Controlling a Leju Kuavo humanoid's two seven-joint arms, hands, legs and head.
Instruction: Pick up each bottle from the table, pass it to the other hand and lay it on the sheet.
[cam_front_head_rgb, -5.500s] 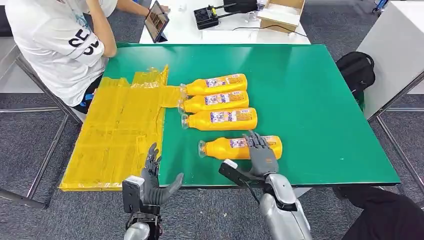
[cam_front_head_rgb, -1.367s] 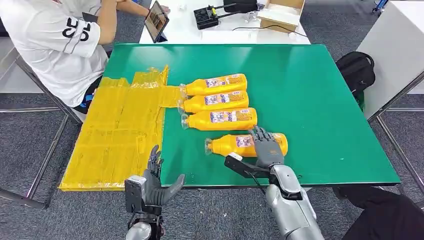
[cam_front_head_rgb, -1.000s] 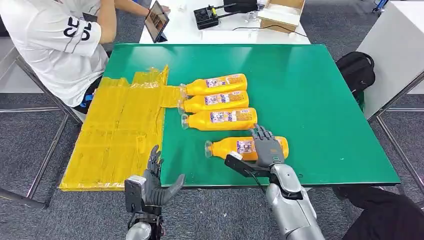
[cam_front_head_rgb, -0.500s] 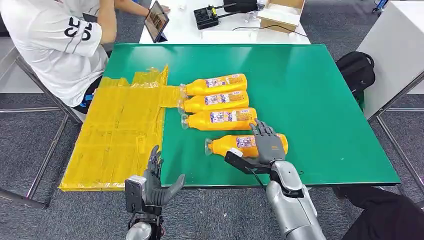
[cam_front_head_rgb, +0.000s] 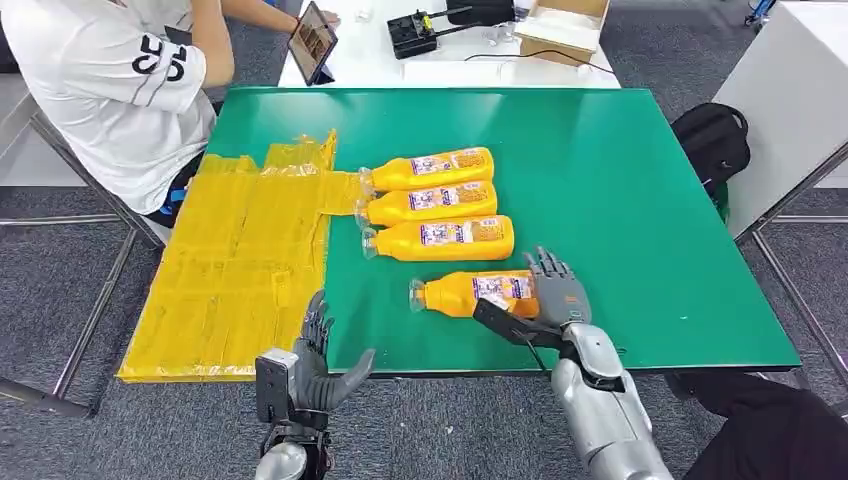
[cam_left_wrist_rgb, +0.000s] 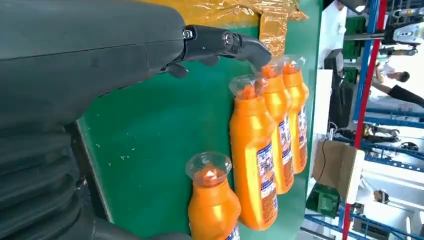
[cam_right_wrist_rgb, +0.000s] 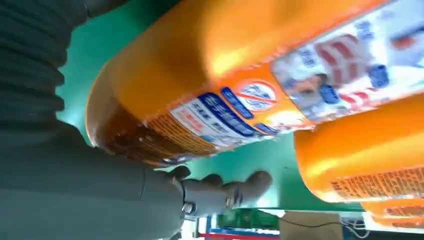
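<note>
Several orange bottles lie on their sides on the green table, caps toward the yellow sheet. Three form a row. The nearest bottle lies apart, closer to me. My right hand lies over its base end, fingers spread across the top, thumb on the near side. In the right wrist view the nearest bottle fills the space against the right hand. My left hand hovers open at the table's front edge beside the sheet; the left wrist view shows the left hand.
A person in a white shirt sits at the table's far left corner near a tablet. A white table with a cardboard box stands behind. A black backpack and a white cabinet are at the right.
My right hand has slid to the right along the nearest bottle, toward its base end. That bottle shifted slightly right early on, then stayed put. My left hand barely moved.
</note>
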